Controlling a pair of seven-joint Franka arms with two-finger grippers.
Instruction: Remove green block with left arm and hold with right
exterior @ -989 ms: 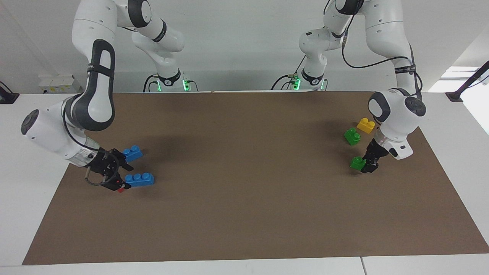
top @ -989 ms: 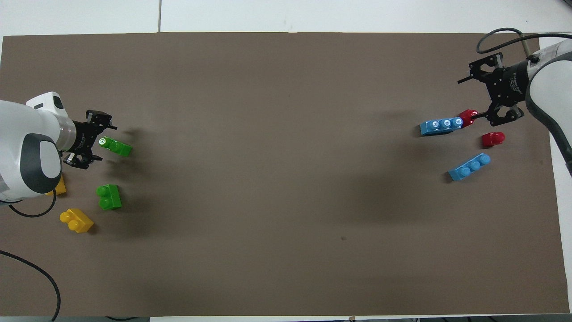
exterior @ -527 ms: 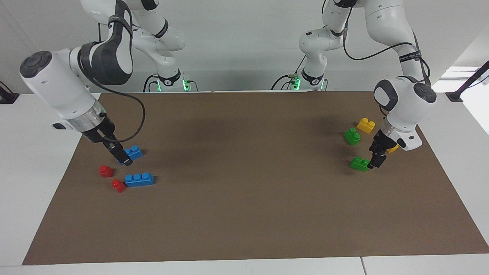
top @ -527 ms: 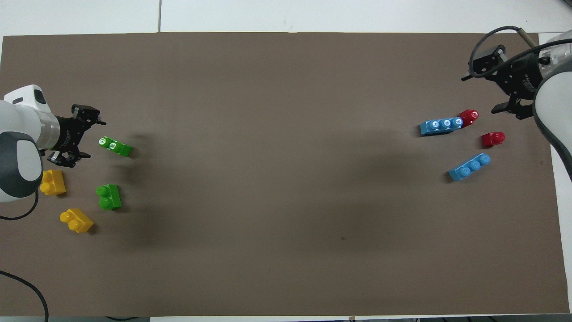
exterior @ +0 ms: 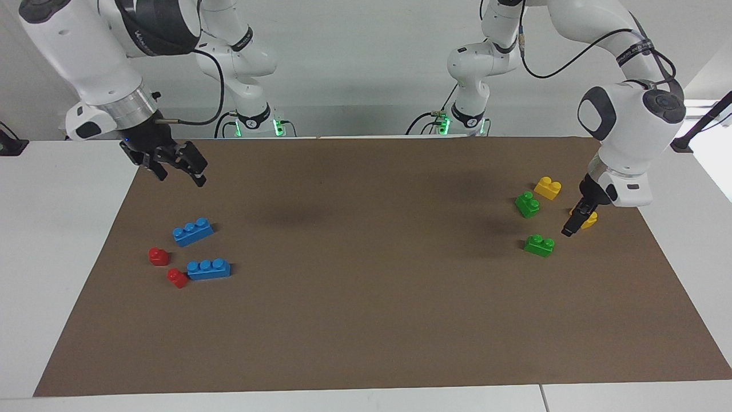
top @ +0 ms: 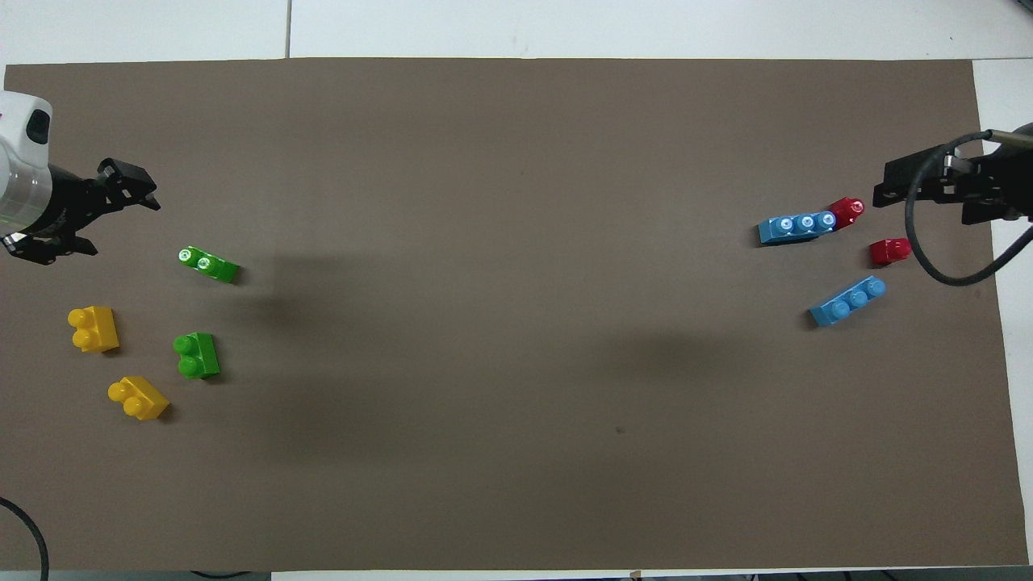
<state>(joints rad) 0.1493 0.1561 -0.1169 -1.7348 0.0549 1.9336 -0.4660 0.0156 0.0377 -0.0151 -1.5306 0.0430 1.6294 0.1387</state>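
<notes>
The green block lies on the brown mat, also in the overhead view. Its twin green brick sits nearer to the robots. My left gripper is open and empty, raised beside the green block toward the left arm's end of the table, partly hiding a yellow brick; it also shows in the overhead view. My right gripper is open and empty, raised high over the mat at the right arm's end.
A second yellow brick lies near the twin green brick. Two blue three-stud bricks and two red bricks lie at the right arm's end.
The left gripper has risen from the green block and drawn back toward the mat's edge. The right gripper has lifted away from the blue and red bricks toward the robots.
</notes>
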